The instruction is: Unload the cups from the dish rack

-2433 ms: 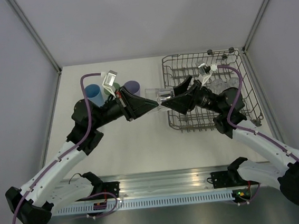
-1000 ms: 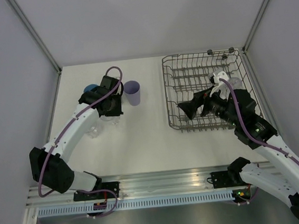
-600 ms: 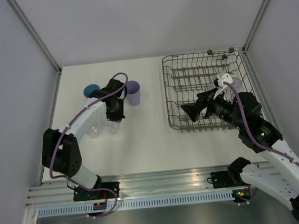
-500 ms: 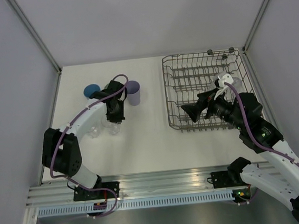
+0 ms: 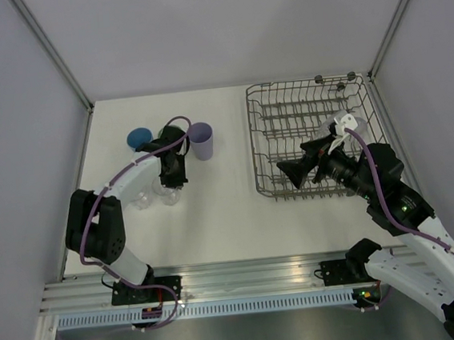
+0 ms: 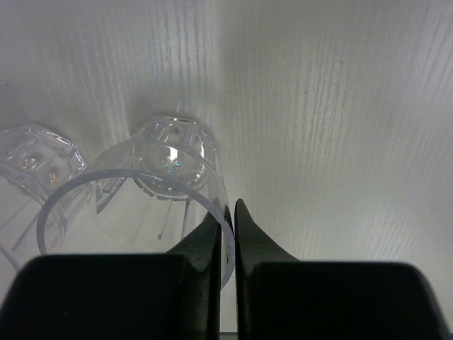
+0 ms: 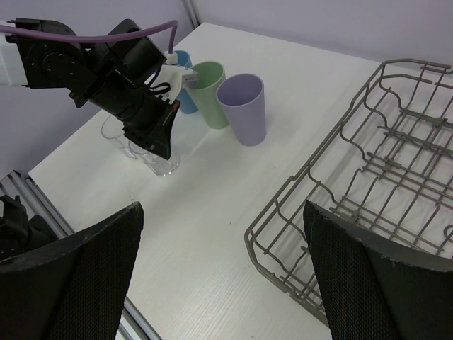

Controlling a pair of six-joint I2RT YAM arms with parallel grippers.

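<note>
My left gripper (image 5: 171,178) is shut on the rim of a clear glass (image 5: 171,195), pinching its wall (image 6: 228,228). The glass (image 6: 152,185) stands upright on the table, right beside a second clear glass (image 6: 34,157), which also shows from above (image 5: 141,199). The blue cup (image 5: 139,138), pale green cup (image 7: 207,86) and lilac cup (image 5: 201,140) stand behind them. My right gripper (image 5: 297,163) is wide open and empty (image 7: 226,283), above the near left part of the dish rack (image 5: 261,147). I can make out a clear glass in the rack, at its back right.
The rack's near left corner (image 7: 258,237) lies just right of the bare strip of table. The left arm (image 5: 123,180) lies across the table's left side. Grey walls close in the table, and a metal rail (image 5: 237,277) runs along its near edge.
The left gripper took the clear glass from the right gripper at the rack's edge, carried it left and brought it down beside the other glass. The right gripper drew back over the rack.
</note>
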